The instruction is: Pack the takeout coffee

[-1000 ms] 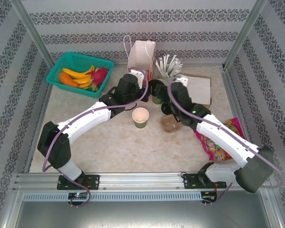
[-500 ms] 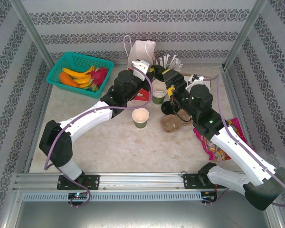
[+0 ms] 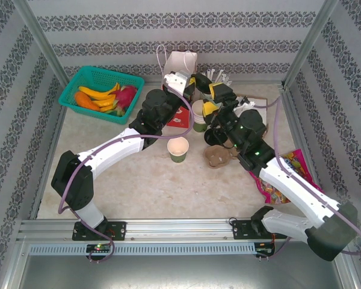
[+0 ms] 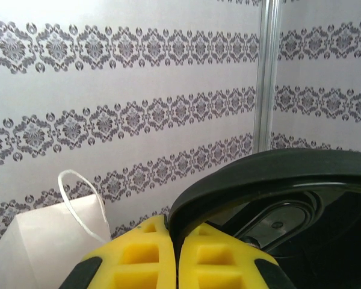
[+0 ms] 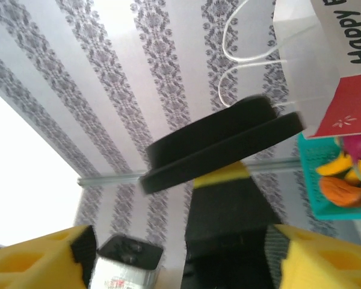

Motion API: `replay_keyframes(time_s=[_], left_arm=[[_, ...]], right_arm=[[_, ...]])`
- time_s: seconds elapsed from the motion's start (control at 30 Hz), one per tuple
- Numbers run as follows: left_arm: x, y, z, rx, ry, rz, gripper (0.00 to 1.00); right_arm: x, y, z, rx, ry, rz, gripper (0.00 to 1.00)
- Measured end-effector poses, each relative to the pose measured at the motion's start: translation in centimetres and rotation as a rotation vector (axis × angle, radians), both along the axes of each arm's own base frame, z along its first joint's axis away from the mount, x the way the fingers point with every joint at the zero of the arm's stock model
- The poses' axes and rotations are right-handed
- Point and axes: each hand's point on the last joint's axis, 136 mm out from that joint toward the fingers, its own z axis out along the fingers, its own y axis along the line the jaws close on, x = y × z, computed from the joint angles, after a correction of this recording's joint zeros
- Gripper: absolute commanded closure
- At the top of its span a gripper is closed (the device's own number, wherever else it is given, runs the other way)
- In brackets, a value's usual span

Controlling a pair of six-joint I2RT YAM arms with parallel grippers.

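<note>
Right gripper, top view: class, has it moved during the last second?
Yes. The right gripper has moved away from the open paper cup, toward the stick holder at the rear.

Lab test booth: aluminium frame [image 3: 41, 45], patterned wallpaper panels [image 3: 168, 24], marbled tabletop [image 3: 144, 186].

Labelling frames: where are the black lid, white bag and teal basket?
Black lid [image 5: 222, 150]: right wrist view, rim.
White bag [image 5: 301, 63]: right wrist view, white panel.
Teal basket [image 3: 102, 70]: top external view, far rim.
</note>
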Motion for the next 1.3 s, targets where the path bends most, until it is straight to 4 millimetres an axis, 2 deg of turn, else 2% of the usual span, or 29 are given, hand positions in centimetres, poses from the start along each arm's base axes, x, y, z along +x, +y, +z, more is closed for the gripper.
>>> replay_keyframes(time_s=[0.1, 0.37, 0.87, 1.1, 1.13, 1.17, 1.2, 1.23, 1.27, 1.3], left_arm=[[0.0, 0.1, 0.1, -0.006, -0.008, 0.002, 1.00], [-0.1, 0.0, -0.3, -0.006, -0.009, -0.001, 1.00], [-0.5, 0.0, -0.6, -0.004, -0.053, -0.015, 1.00], [-0.6, 0.0, -0.6, -0.004, -0.064, -0.014, 1.00], [-0.6, 0.0, -0.6, -0.004, -0.065, -0.014, 0.94], [-0.6, 0.0, -0.7, -0.006, -0.066, -0.014, 0.72], [-0.6, 0.0, -0.8, -0.004, -0.064, -0.015, 0.37], [-0.7, 0.0, -1.0, -0.003, -0.062, -0.017, 0.17], [-0.7, 0.0, -1.2, -0.001, -0.055, -0.019, 0.09], [-0.8, 0.1, -1.6, 0.001, -0.044, -0.021, 0.04]], right_arm=[[1.1, -0.1, -0.6, 0.044, 0.007, -0.035, 0.31], [2.0, -0.1, 1.3, 0.150, -0.062, -0.054, 0.34], [3.5, 0.7, 1.8, 0.248, -0.100, -0.054, 0.73], [3.4, 0.4, 2.6, 0.273, -0.133, -0.057, 0.86], [3.4, 0.4, 2.6, 0.272, -0.136, -0.057, 0.88], [3.4, 0.4, 2.6, 0.268, -0.140, -0.059, 0.91], [3.5, 0.3, 2.7, 0.258, -0.146, -0.061, 0.95], [3.5, 0.3, 2.7, 0.245, -0.153, -0.059, 0.97], [3.6, 0.2, 2.8, 0.221, -0.168, -0.059, 0.99], [3.7, -0.1, 2.9, 0.197, -0.187, -0.065, 1.00]])
